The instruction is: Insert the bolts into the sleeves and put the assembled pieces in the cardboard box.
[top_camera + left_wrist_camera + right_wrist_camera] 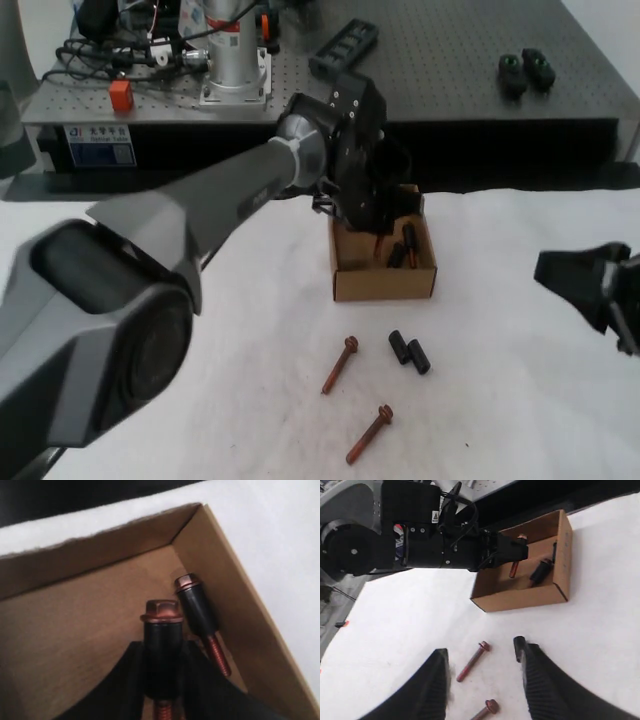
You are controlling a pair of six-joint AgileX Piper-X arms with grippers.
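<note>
Assembled piece (161, 630) clenched in left claw (161, 670) over cardboard box (100, 565); right claw (480, 650) released; arm label (435, 516) unreadable.

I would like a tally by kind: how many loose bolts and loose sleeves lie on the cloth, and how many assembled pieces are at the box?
Loose copper-coloured bolts on the white cloth: 2
Loose black cylindrical sleeves on the cloth: 2
Assembled pieces: 3, two lying in the brown cardboard box, one in the left gripper
Total: 7
</note>
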